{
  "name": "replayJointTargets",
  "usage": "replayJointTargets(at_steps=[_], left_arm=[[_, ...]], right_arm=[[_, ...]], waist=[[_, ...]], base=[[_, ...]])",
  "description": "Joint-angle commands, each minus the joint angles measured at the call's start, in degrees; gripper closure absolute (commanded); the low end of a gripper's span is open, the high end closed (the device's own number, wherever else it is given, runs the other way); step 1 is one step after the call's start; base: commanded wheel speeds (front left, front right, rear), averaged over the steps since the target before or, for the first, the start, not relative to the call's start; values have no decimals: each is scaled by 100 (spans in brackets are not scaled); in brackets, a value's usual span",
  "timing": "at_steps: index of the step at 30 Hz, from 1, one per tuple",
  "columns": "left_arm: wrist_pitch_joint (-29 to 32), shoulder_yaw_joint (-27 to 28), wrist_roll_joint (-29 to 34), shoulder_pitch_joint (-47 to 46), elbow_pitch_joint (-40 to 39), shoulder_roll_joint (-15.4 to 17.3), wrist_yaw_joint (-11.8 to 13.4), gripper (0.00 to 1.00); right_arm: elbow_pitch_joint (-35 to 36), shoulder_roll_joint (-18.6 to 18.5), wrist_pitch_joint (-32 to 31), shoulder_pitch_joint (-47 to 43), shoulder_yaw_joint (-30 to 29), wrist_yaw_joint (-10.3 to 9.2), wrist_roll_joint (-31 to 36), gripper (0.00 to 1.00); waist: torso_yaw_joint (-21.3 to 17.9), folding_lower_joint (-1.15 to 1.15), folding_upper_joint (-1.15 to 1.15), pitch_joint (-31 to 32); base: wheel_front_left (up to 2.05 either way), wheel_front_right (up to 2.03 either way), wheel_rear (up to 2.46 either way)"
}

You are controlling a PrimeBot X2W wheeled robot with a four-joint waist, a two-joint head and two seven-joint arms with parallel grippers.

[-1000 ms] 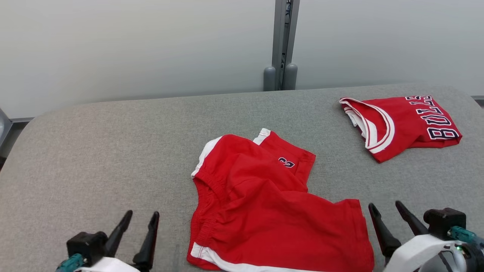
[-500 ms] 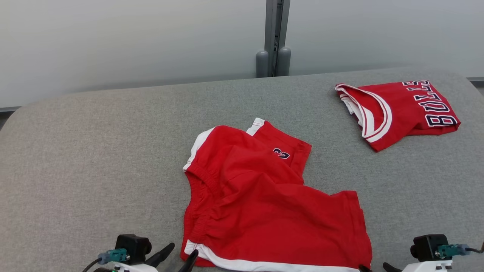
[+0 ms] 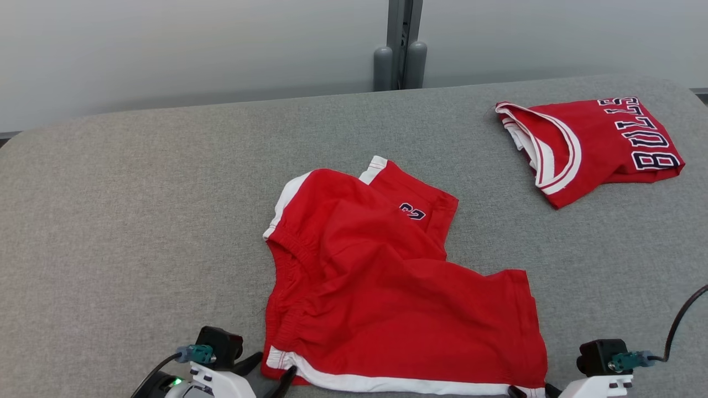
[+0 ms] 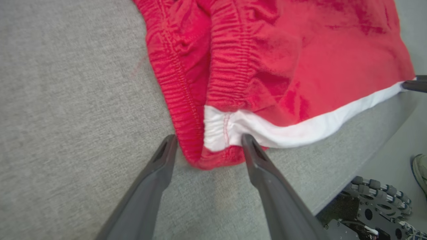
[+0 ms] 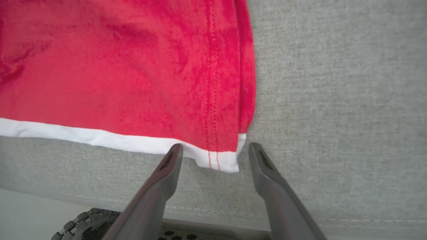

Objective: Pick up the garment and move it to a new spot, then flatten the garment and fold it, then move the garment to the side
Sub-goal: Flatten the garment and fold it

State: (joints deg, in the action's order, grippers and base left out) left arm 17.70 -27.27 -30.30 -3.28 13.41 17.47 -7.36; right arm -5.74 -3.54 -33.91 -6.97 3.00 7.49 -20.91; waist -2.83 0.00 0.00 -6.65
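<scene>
The garment (image 3: 387, 293) is a pair of red shorts with white trim, lying partly spread on the grey table (image 3: 138, 221), one leg folded toward the back. My left gripper (image 3: 271, 373) is open at the near left corner. In the left wrist view the left gripper (image 4: 209, 138) has its fingers either side of the waistband corner of the shorts (image 4: 267, 66). My right gripper (image 3: 532, 391) is open at the near right corner. In the right wrist view the right gripper (image 5: 216, 146) straddles the white-trimmed hem corner of the shorts (image 5: 116, 66).
A folded red jersey (image 3: 597, 146) with dark lettering lies at the back right of the table. A grey post (image 3: 399, 50) stands behind the far edge. The table's near edge (image 5: 300, 206) runs just under both grippers. My wheeled base (image 4: 377, 196) and a shoe (image 4: 421, 166) show below.
The head view has shifted downward. Both grippers have moved inward and low, from beside the shorts to their two near corners, staying open. The shorts lie as before.
</scene>
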Motion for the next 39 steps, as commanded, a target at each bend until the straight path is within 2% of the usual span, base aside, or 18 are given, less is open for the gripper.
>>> replayJointTargets(at_steps=[1,2,3,4,5,6,7,9,18,22,29,31,34,37,39], left_arm=[[-39,-11,-44,-135,9,30,-23,0],[-57,-42,-69,-135,26,25,-23,0],[-68,-61,-78,-136,39,43,-23,0],[-93,-73,-95,-150,33,65,-23,0],[-112,-78,-113,-160,25,81,-24,0],[-133,-91,-131,-167,5,91,-24,10],[-186,-89,-154,-168,-23,92,-24,45],[-206,-97,-176,-139,-52,110,-23,100],[-16,-69,-633,215,-693,306,-17,100],[138,8,-800,421,-1262,447,37,100],[192,216,-1160,477,-2098,572,53,100],[72,363,-1294,353,-2240,598,37,100],[76,493,-1439,77,-2282,814,5,100],[156,589,-1674,-501,-2179,1053,-13,100],[227,661,-1940,-1007,-2021,1183,-21,100]], right_arm=[[-43,5,38,61,51,1,-40,0],[-62,11,90,85,99,1,-55,19],[-79,15,146,110,130,1,-71,47],[-107,16,185,126,159,1,-80,61],[-137,6,225,142,188,1,-78,95],[-165,-11,246,155,203,1,-83,95],[-184,-30,280,162,214,1,-92,100],[-217,-66,327,182,257,1,-123,100],[32,-262,600,101,223,1,-420,100],[446,-336,571,-51,150,1,-669,100],[1239,-420,583,-183,30,1,-701,100],[1430,-449,598,-24,96,1,-698,100],[1599,-549,778,450,291,1,-622,100],[1434,-661,1016,1117,435,1,-532,100],[1267,-602,1167,1674,575,2,-606,100]], waist=[[-14,0,0,-7],[-22,0,0,-11],[-28,0,0,-12],[-33,0,0,-12],[-34,0,0,-9],[-32,0,0,-5],[-31,0,0,2],[-23,0,0,25],[67,0,0,294],[139,0,0,320],[239,0,0,228],[210,0,0,167],[152,0,0,16],[95,0,0,-204],[58,0,0,-416]], base=[[0,0,0],[0,0,0],[0,0,0],[0,0,0],[0,0,0],[0,0,0],[0,0,0],[0,0,0],[0,0,0],[0,0,0],[0,0,0],[0,0,0],[0,0,0],[0,0,0],[0,0,0]])
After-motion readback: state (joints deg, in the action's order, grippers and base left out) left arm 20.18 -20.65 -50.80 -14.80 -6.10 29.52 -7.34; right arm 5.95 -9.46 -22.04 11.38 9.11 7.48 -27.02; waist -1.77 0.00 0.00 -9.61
